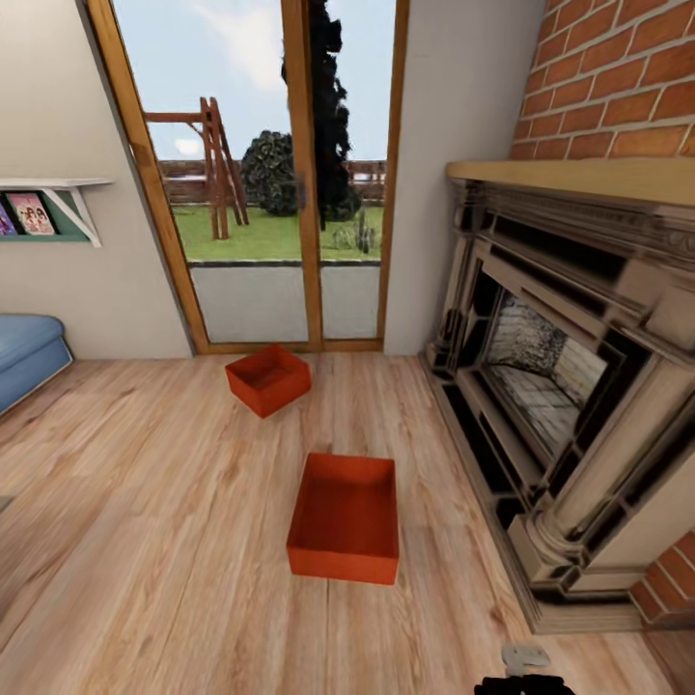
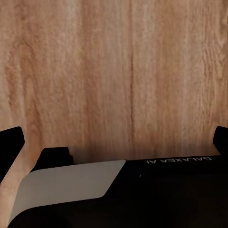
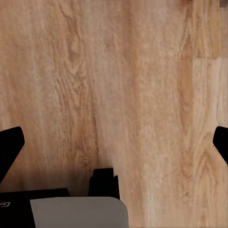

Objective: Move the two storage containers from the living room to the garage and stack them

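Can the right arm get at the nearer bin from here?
Probably not yet. The nearer container sits on the wood floor ahead with nothing blocking it, but the right gripper faces bare planks, fingers spread; the base likely must close in first.

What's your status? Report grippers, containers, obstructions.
Left gripper open, right gripper open, both over wood floor. Near container and far container untouched. Path clear.

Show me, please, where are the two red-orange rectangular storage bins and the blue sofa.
Nearer red-orange rectangular storage bin (image 1: 345,516): head view, on its inner bottom.
Farther red-orange rectangular storage bin (image 1: 268,378): head view, on its inside, near the glass doors.
Blue sofa (image 1: 24,349): head view, on the seat cushion at the picture's left edge.
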### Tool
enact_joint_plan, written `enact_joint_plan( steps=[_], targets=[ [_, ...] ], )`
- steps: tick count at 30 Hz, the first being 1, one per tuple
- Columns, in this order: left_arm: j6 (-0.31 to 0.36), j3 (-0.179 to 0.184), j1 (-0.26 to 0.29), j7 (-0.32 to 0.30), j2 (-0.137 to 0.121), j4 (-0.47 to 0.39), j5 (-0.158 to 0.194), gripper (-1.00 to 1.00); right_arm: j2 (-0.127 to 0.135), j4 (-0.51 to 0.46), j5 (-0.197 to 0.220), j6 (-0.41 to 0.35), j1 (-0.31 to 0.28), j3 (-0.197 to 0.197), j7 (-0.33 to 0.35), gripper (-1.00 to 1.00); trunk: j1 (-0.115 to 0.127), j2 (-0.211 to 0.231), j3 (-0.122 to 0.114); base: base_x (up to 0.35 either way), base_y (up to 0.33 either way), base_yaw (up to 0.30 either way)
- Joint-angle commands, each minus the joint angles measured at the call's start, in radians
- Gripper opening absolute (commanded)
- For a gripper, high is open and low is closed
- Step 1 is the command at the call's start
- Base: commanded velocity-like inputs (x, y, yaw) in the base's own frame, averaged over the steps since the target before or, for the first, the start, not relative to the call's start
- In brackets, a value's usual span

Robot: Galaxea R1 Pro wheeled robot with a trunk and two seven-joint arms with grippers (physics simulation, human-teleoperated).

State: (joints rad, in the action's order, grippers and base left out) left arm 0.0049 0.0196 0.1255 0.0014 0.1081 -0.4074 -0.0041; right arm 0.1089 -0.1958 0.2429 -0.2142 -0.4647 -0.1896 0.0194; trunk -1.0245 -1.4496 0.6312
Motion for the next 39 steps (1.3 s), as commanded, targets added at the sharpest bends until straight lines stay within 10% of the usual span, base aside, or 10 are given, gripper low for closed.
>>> enact_joint_plan(
  steps=[1,39],
  targets=[
    [0.001,0.002,0.0,0.0,0.0,-0.001,0.0,1.0,0.001,-0.002,0.009,-0.005,0.0,-0.008,0.001,1.0,-0.001,0.0,0.001,0.324,-0.069,0.116],
    [0.0,0.001,0.0,0.001,0.0,-0.001,0.0,1.0,0.002,-0.002,0.009,-0.005,0.0,-0.008,0.001,1.0,-0.001,0.0,0.002,0.32,-0.084,0.061]
  ],
)
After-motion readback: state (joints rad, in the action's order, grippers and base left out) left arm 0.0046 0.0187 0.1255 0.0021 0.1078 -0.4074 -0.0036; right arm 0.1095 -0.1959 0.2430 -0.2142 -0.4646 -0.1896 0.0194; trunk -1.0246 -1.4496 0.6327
